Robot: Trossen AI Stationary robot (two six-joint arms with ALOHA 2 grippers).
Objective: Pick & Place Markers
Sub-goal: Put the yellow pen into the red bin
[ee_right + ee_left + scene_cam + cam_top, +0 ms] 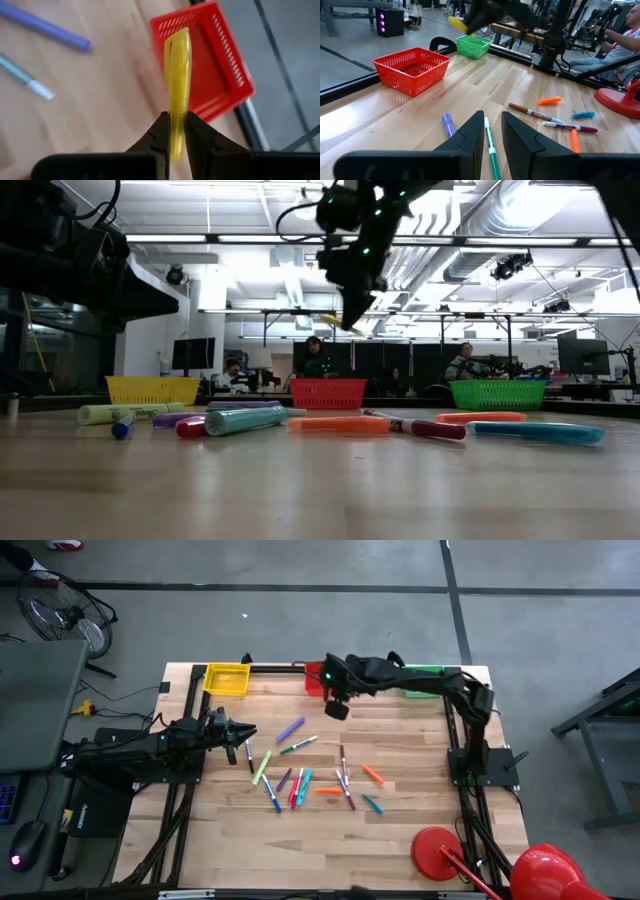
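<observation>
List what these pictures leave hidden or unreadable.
- Red basket: high view, mostly covered by the right arm.
- Yellow marker: right wrist view, lower end hidden between the right gripper fingers.
- Green basket's contents: low view, wall hides them.
- Marker labels: too small everywhere.

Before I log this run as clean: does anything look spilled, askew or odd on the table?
Nothing looks damaged. The markers lie scattered at all angles mid-table, outside the baskets. The right gripper holds a yellow marker near the red basket, not the yellow basket across the table.
</observation>
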